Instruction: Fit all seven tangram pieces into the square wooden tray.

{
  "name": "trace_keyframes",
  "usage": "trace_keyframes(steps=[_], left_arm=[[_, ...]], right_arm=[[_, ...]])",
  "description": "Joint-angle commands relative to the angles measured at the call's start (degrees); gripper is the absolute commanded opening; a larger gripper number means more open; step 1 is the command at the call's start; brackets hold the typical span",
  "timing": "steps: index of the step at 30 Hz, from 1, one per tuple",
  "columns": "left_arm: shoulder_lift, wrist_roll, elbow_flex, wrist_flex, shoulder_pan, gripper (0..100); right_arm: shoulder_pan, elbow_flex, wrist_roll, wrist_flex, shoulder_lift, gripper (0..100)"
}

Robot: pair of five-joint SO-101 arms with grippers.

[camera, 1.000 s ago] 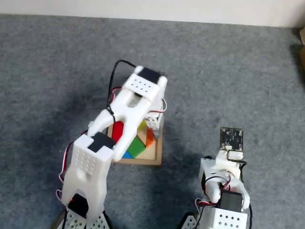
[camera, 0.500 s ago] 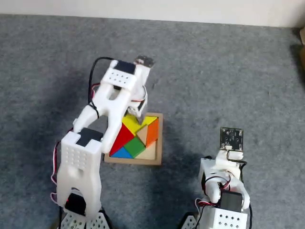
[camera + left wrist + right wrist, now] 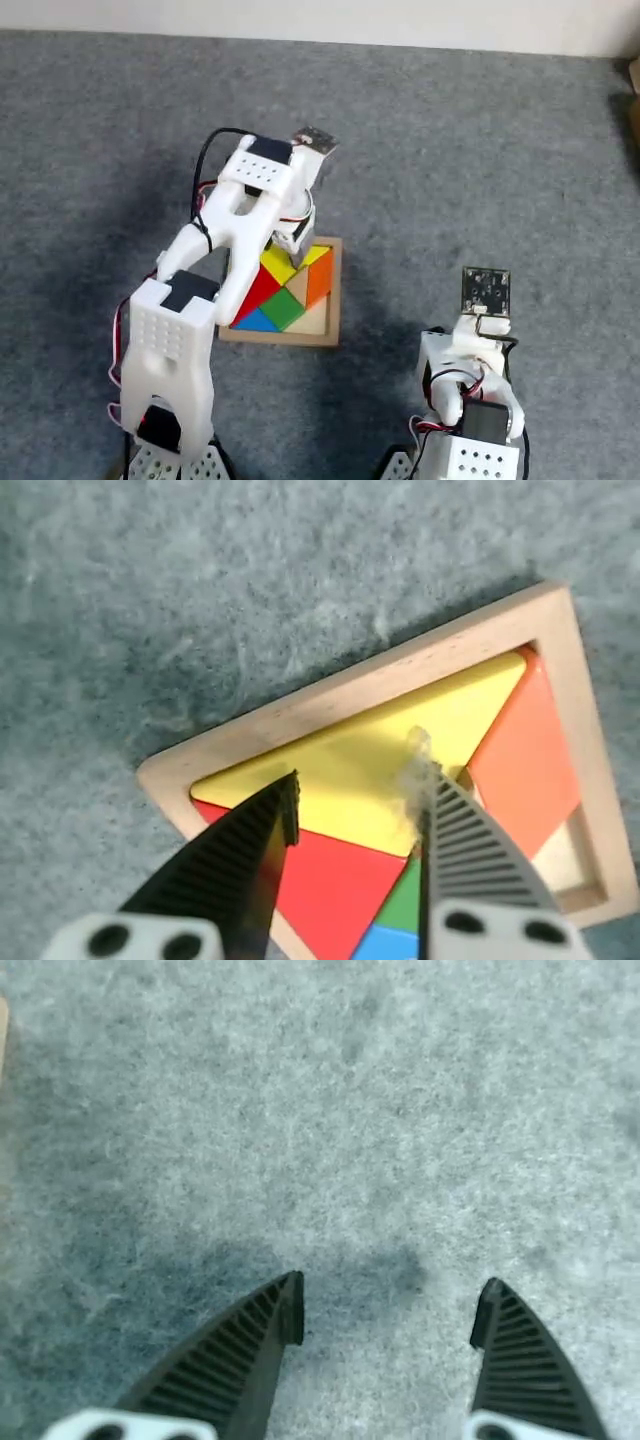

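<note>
Overhead plus two wrist cameras.
High view looks down over everything; left wrist view sits close above the same wooden tray (image 3: 330, 692); right wrist view faces near-right grey carpet (image 3: 350, 1110).

Grey carpet (image 3: 480, 150) lies all round, fuzzy and mottled. A pale strip (image 3: 400, 20) borders its far edge, and a brown thing (image 3: 634, 80) sits at the right edge.

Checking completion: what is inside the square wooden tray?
The tray holds yellow, red, orange, green and blue pieces lying flat, plus pale patches, either wooden pieces or bare floor. The left arm covers its left side from above, so seven cannot be confirmed.
</note>
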Motion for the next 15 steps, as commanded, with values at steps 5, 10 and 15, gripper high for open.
trace_keyframes(steps=[5, 10, 15], left_arm=[[-14.7, 1.2, -0.5, 3.5, -0.3, 20], [-22.9, 1.1, 5.0, 4.1, -0.4, 20], [-30.5, 1.3, 12.4, 4.3, -4.4, 20]], right_arm=[[0.7, 7.4, 0.6, 0.2, -0.3, 27.0], [0.7, 7.4, 0.6, 0.2, -0.3, 27.0], [0.7, 7.4, 0.6, 0.2, -0.3, 27.0]])
